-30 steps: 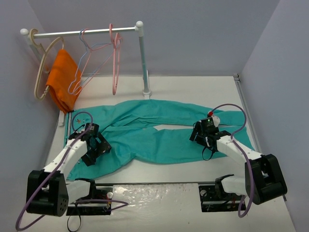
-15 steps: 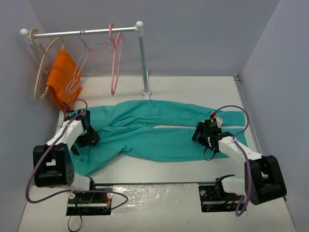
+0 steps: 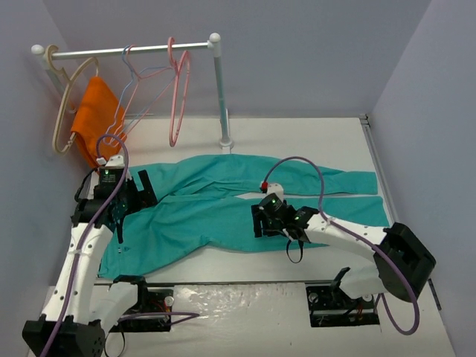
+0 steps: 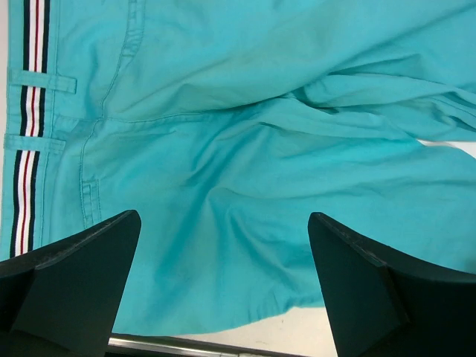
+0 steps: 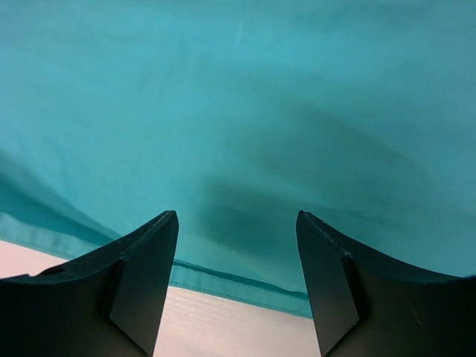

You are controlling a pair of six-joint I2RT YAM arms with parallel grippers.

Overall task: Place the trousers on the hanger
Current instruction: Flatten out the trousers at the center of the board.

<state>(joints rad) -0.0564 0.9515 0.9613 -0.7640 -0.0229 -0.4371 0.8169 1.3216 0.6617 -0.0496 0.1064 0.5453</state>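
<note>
Trousers (image 3: 216, 212): teal-green, laid flat across the desk (image 3: 297, 137). The waist is turned to the left and both legs are stretched to the right. A narrow slit of bare desk is seen between the legs at mid-length.

Striped band (image 4: 26, 126): shown in the left wrist view along the waist edge, dark and white with a red line, and crossed by two belt loops.

Hanger (image 3: 177, 97): thin and salmon-pink, hung by its hook from the rail (image 3: 126, 50) at the far left of the desk, well apart from the trousers.

Left gripper (image 3: 141, 195): held over the waist end of the trousers with its fingers spread wide. Teal fabric and, below it, a strip of desk and the metal desk edge are seen between them in the wrist view, and nothing is clamped. Contact with the cloth cannot be told.

Right gripper (image 3: 260, 221): placed over the near leg, close to where the two legs meet, with its fingers apart and nothing clamped. In its wrist view the near edge of the leg and a strip of desk are seen between the fingers, and a shadow is cast on the fabric.

Other items on the rail: a thick beige hanger (image 3: 63, 111) is hung at the left end. An orange cloth (image 3: 97, 126) is hung just beside it. Thin pale hangers (image 3: 137, 78) are hung between that cloth and the salmon-pink one.
</note>
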